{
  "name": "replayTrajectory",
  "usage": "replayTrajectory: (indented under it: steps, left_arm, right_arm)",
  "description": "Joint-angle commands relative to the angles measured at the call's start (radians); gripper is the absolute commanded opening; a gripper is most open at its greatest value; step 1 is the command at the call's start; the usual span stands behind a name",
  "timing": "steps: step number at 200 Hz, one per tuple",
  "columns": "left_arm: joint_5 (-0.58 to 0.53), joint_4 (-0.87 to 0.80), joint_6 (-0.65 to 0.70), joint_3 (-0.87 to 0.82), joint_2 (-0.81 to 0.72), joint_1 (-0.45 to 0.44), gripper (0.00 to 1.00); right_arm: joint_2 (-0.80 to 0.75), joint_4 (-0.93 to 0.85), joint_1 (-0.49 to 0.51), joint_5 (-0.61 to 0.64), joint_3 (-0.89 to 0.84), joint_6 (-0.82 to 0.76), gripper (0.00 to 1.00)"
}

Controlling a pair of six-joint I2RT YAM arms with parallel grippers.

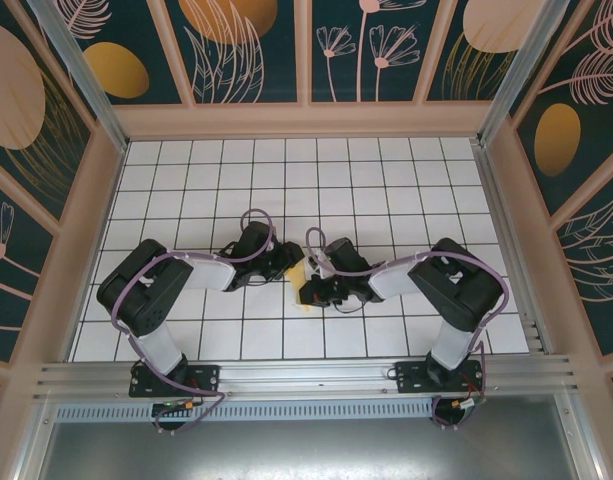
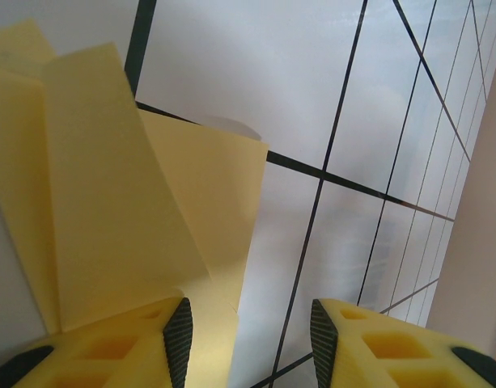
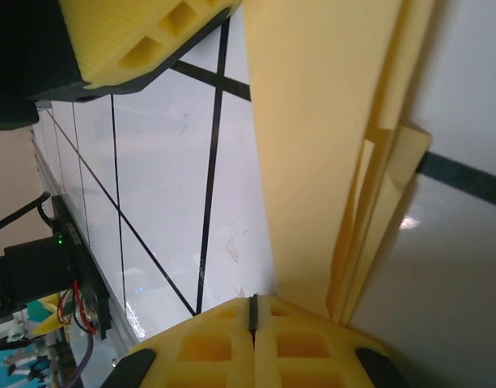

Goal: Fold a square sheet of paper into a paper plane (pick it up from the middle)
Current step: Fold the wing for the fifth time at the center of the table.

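Note:
The folded pale-yellow sheet of paper (image 1: 299, 273) lies on the white grid table (image 1: 286, 180) between the two arms. In the left wrist view the paper (image 2: 110, 186) shows several overlapping creased flaps. My left gripper (image 2: 248, 339) stands open, its left finger over the paper's edge and bare table in the gap. My right gripper (image 3: 252, 311) is shut, pads together, with the layered paper (image 3: 328, 121) running under its right finger. No paper shows between its pads. The left gripper's finger (image 3: 142, 36) sits at the top of the right wrist view. Both grippers, left (image 1: 289, 262) and right (image 1: 312, 291), meet at the paper.
Patterned walls (image 1: 246, 50) enclose the table on three sides. An aluminium rail (image 1: 306, 375) carries both arm bases along the near edge. A circuit board with wires (image 3: 69, 279) shows by the table's edge.

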Motion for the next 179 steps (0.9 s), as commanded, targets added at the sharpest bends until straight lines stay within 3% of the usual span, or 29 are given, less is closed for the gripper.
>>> replayTrajectory:
  steps: [1,65,110,139,179]
  left_arm:
    - [-0.01,-0.062,0.014,-0.005,0.024,0.005,0.46]
    - [-0.003,-0.059,0.013,-0.002,0.032,0.007,0.46]
    - [0.001,-0.058,0.016,0.003,0.033,0.006,0.46]
    - [0.012,-0.055,0.02,0.005,0.032,0.006,0.47]
    - [0.017,-0.055,0.026,0.01,0.032,0.007,0.47]
  right_arm:
    - [-0.024,-0.157,0.04,0.061,-0.05,-0.017,0.02]
    - [-0.094,-0.124,0.035,0.009,-0.159,0.012,0.02]
    - [-0.196,-0.207,0.023,0.021,-0.093,-0.038,0.03]
    - [-0.26,-0.14,-0.002,0.027,-0.057,-0.014,0.03]
    - [-0.167,-0.053,-0.021,0.004,0.015,0.006,0.02]
